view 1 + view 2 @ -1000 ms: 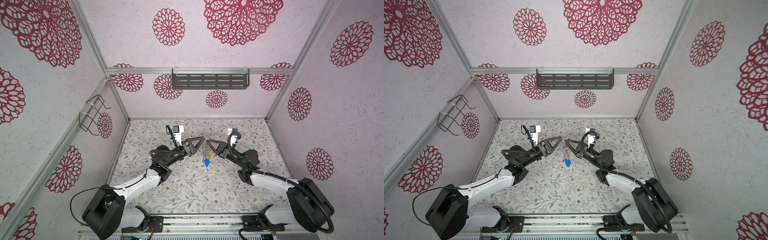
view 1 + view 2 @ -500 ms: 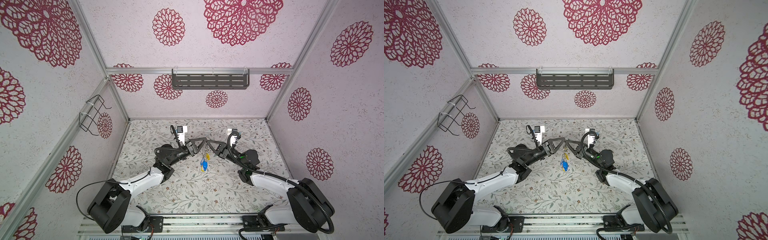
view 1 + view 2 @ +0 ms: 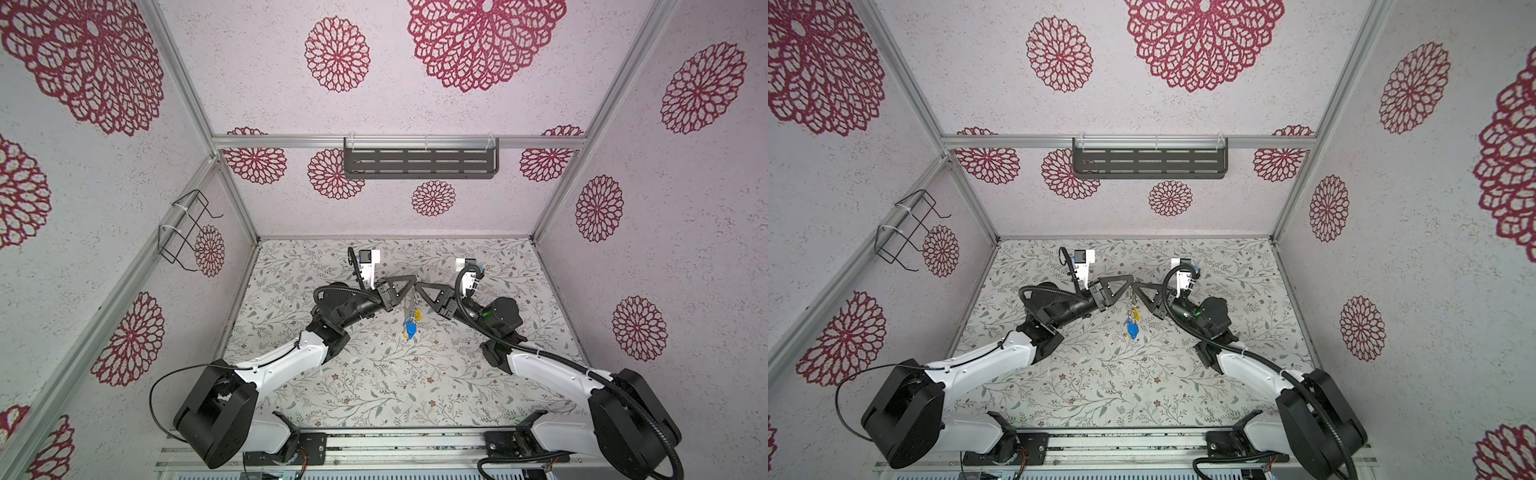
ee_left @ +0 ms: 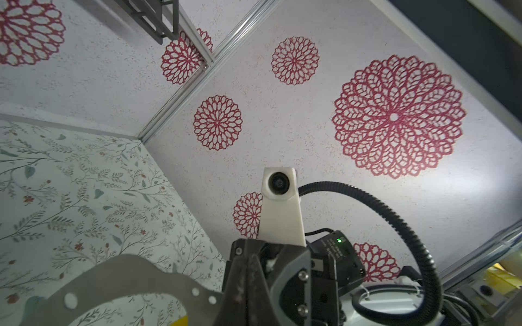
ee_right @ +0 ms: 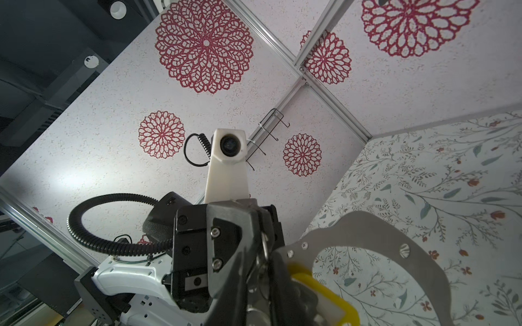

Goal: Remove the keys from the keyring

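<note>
We find the left gripper and the right gripper meeting tip to tip above the middle of the table. The keyring hangs between them, and in both top views its flat grey band shows edge-on just under the tips. The left gripper is closed tight on one end of the keyring. In the right wrist view a small silver ring sits between the right gripper's fingers. In the left wrist view the band runs up against the left gripper, but we cannot tell whether the right gripper's jaws are parted or pressed together. The keys dangle in a bunch beneath the band, below both grippers. A blue tag hangs lowest, with yellow tags above it on the right gripper's side. In the right wrist view one yellow tag lies just beside the right gripper's fingers, inside the curve of the crescent.
</note>
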`<state>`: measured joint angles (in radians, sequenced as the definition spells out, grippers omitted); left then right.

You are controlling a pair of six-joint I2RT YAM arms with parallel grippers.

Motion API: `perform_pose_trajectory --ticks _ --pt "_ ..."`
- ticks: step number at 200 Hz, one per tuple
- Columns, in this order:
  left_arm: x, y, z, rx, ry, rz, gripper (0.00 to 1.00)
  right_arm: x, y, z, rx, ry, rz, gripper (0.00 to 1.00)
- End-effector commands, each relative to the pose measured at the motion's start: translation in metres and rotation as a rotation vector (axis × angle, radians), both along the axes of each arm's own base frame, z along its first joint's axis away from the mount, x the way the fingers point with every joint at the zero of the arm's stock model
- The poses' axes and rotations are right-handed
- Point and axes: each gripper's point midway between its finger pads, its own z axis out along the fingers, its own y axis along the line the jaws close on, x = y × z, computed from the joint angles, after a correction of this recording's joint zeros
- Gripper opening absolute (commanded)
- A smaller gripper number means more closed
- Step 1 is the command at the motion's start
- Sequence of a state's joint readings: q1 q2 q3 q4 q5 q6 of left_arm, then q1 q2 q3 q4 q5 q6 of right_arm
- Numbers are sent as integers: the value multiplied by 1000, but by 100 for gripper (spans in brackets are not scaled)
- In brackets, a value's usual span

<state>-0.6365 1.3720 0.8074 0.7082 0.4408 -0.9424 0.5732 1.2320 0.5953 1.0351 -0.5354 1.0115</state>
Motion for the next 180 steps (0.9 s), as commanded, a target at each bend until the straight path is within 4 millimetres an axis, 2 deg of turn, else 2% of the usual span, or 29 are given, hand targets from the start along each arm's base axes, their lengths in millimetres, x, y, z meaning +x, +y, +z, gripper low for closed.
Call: perform_pose_trajectory --ticks 1,25,45,67,98,147,180 --pt "-11 2 9 184 -79 -23 0 -4 -17 11 -101 -85 -67 30" --pt "-21 -1 4 305 -89 -104 0 -7 -28 13 -204 -101 -88 32" --pt "-25 -4 4 331 -74 -168 0 -14 -29 18 -243 -114 -45 22" --pt "-31 -7 10 312 -82 -217 0 -21 -26 23 -254 -130 7 17" --pt "-34 -9 15 287 -86 -237 0 -26 -20 27 -230 -132 61 17" --pt "-37 -10 23 257 -92 -253 0 -28 -13 19 -209 -118 92 20" --pt "-36 -11 23 253 -91 -256 0 -29 -11 20 -203 -123 98 18"
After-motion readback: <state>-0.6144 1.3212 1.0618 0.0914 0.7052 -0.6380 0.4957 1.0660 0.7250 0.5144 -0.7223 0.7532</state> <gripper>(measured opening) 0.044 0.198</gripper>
